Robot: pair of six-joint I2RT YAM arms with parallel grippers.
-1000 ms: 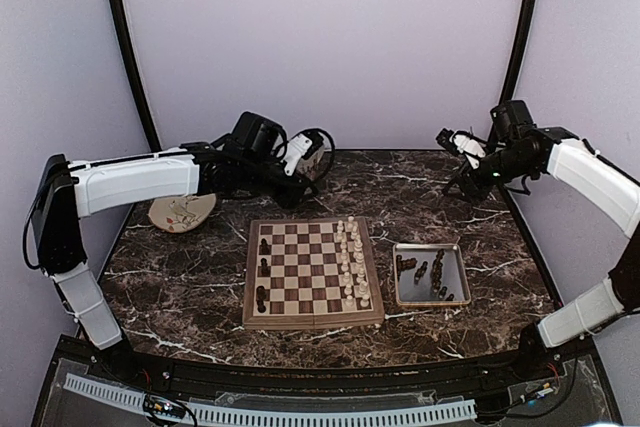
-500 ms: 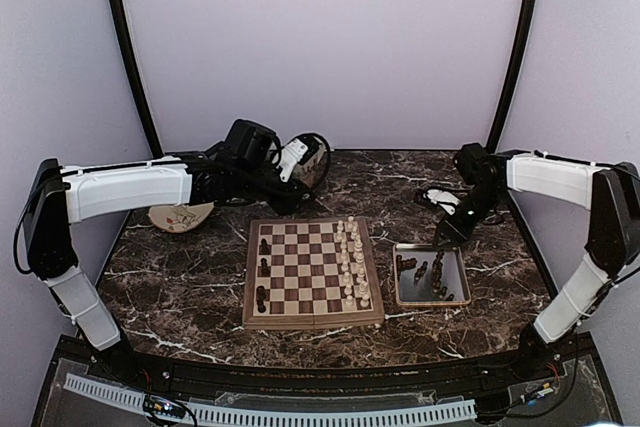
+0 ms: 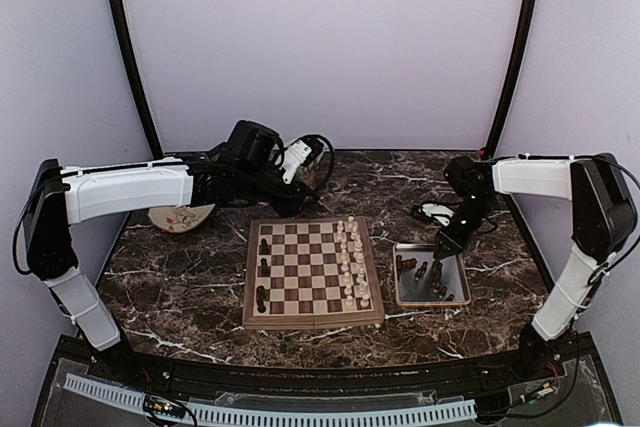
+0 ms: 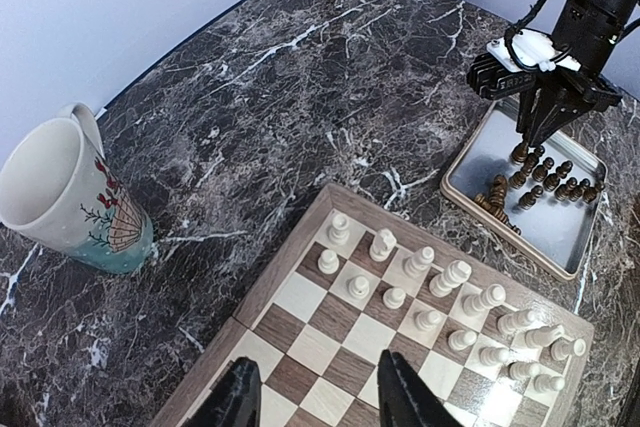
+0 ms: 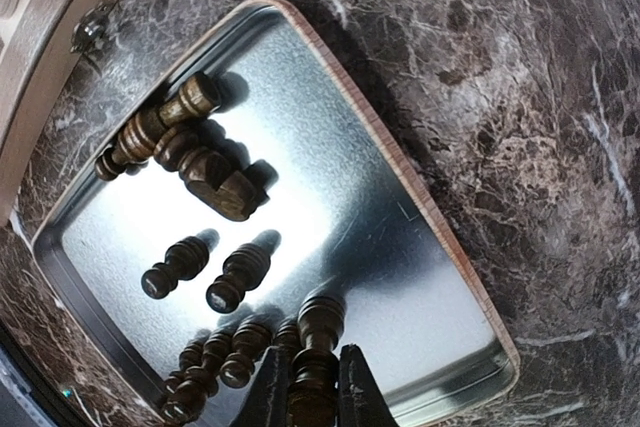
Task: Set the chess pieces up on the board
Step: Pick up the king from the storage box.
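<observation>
Your right claw (image 5: 311, 394) sits low in tray (image 5: 340, 217), clenched on upright dark piece (image 5: 314, 362), likely so it lifts straight. Loose pieces (image 5: 190, 267) lie just ahead of claw. Target board (image 3: 312, 321) is off beside tray. Left claw (image 4: 315, 402) released, hovering over board edge, out of the way.

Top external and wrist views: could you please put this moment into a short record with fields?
board: four dark chess pieces along its left side, white pieces in two right columns
tray: right of the board, holding more dark chess pieces, some lying down
right gripper: low in the tray, fingers flanking one dark piece; clamping unclear
left gripper: open, above the board
mug: standing beyond the board's far edge
</observation>
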